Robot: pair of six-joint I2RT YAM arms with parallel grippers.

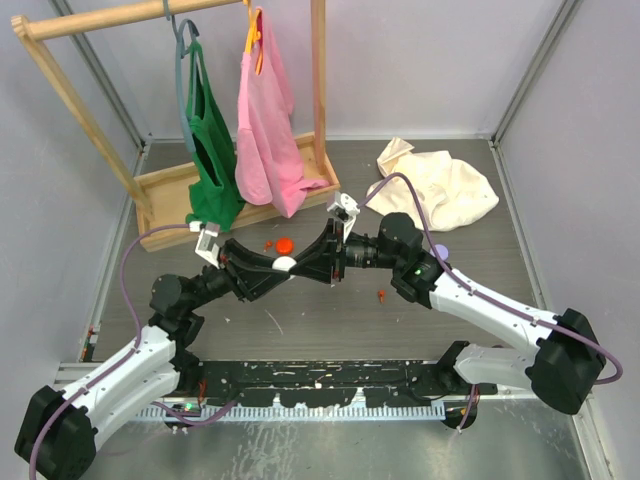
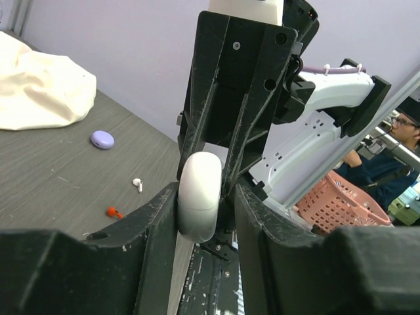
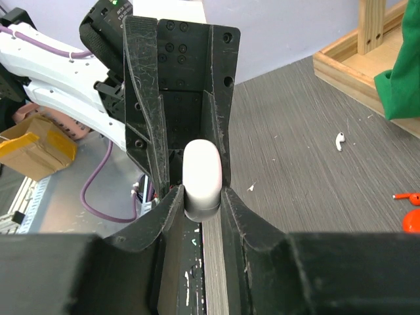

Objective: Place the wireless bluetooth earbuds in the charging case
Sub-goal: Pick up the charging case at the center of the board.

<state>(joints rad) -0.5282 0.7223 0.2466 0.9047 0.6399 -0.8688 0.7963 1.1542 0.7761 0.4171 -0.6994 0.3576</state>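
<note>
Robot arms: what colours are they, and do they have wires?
The left arm and right arm are white with black joints. A purple cable runs along each. The left pincer and right pincer are black, scuffed plastic.

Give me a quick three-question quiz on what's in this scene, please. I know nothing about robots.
1. True or false: the white case lies flat on the table.
2. What hangs on the wooden rack? A) a green garment and a pink garment B) a blue towel and a yellow hat C) two black coats
3. What small thing lies on the table near the cream cloth?

Key
1. False: the right claw holds it in the air, and the left claw has a finger on either side of it.
2. A
3. A round lilac case.
</note>
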